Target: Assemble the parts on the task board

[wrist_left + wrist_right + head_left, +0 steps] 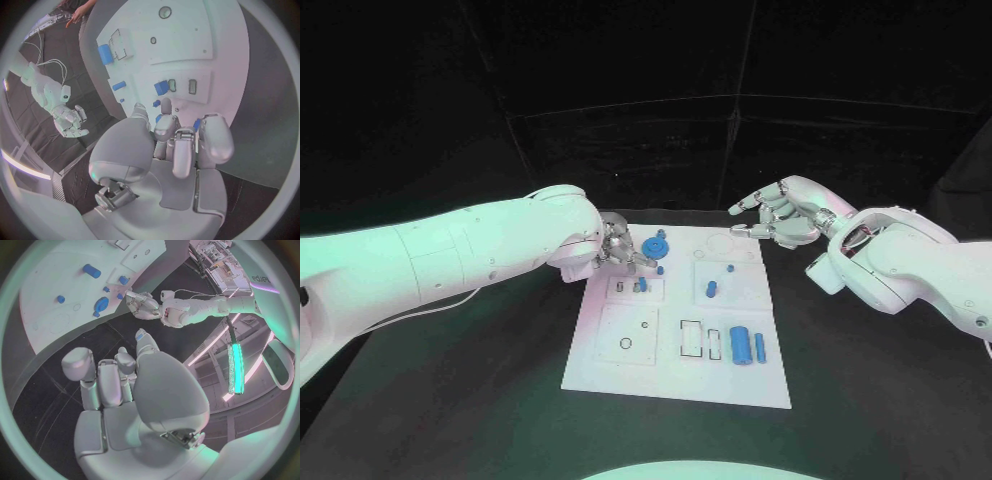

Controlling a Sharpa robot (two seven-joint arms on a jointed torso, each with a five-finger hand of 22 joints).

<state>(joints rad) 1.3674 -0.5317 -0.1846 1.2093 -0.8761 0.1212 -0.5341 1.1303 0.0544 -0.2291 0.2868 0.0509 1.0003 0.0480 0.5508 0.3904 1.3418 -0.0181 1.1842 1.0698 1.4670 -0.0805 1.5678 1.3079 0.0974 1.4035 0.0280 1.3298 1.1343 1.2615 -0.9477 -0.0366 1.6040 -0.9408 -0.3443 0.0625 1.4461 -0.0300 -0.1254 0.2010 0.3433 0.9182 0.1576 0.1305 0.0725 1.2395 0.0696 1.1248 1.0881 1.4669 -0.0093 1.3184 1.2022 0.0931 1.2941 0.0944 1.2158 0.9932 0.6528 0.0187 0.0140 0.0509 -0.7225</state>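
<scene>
black table (pixel 473 400) (dark room) | left hand (pixel 620 250) fingers together over task board (pixel 678 380) | right hand (pixel 783 215) apart

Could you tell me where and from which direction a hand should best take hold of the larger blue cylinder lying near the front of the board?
Probably across its middle, from straight above. The larger blue cylinder lies flat on the task board, long axis running away from the robot, so its curved flanks face left and right. A slimmer blue part lies close on its right, so fingers need care there.

no readable text, labels, numbers or signs on the task board or its parts
</scene>
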